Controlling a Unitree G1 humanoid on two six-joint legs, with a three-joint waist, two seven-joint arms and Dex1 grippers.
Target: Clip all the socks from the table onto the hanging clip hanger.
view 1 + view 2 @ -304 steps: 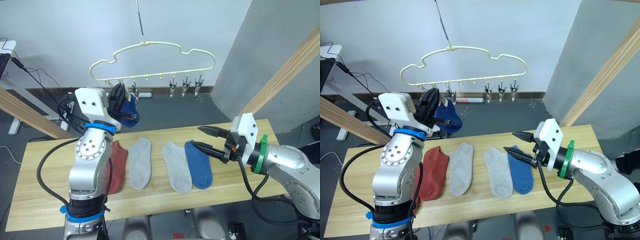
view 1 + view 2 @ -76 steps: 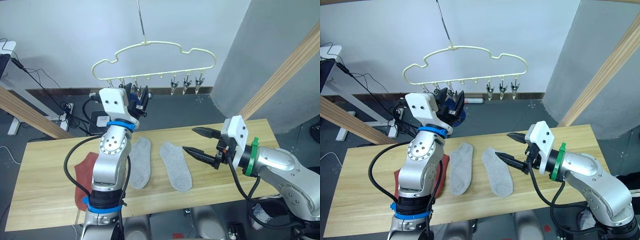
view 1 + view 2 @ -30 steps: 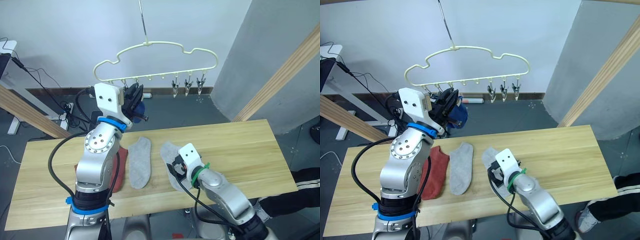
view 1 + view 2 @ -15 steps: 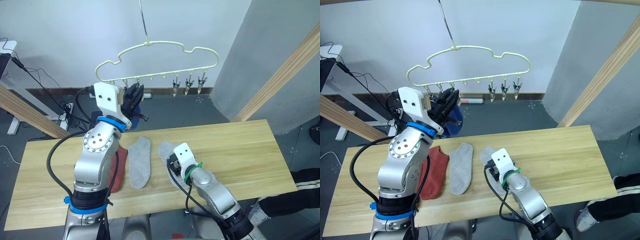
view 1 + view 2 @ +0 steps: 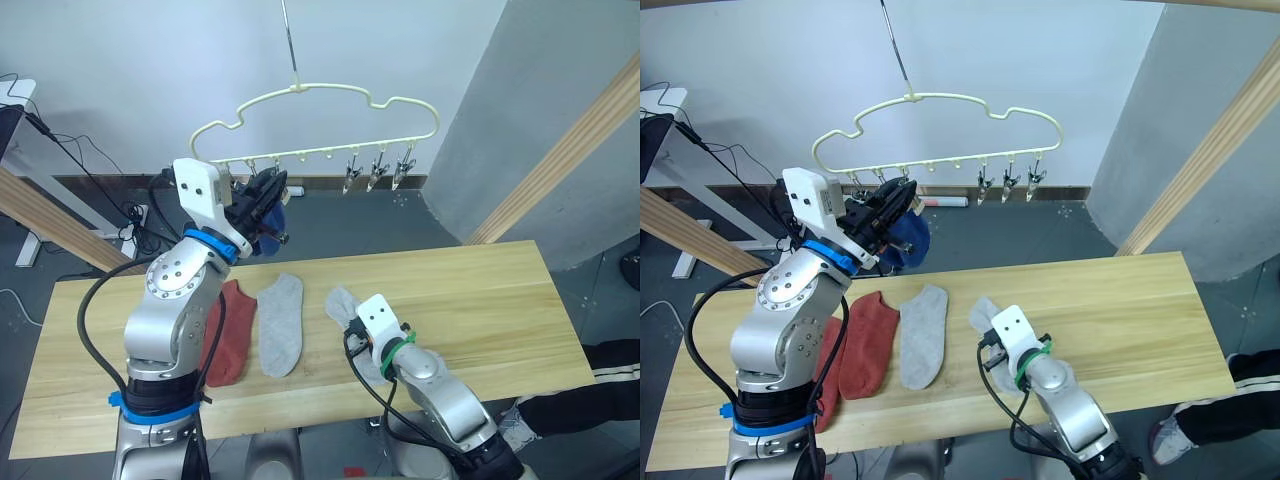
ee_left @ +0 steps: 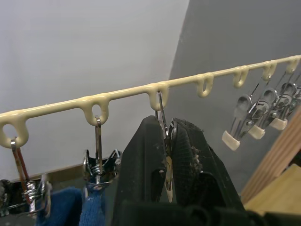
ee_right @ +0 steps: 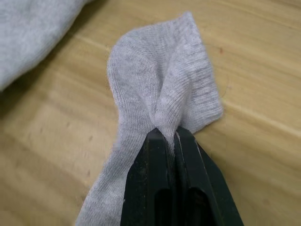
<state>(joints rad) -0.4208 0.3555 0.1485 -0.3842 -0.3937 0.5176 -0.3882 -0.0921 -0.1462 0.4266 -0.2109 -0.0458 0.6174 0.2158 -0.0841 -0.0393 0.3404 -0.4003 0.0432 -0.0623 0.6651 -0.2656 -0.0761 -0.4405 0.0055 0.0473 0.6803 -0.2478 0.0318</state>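
Newly pinched grey sock bunched between right pincer tips

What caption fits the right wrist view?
Right gripper pinching a light grey sock on the wooden table.

Black cables by grey wall

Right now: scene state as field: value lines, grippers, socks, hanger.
left gripper: shut on a metal clip of the clip hanger
right gripper: shut on a pinched fold of a grey sock, down at the table
blue socks: hanging from clips at the hanger's left end
on table: two rust-red socks, second grey sock, all flat
free clips: three at the hanger's right end
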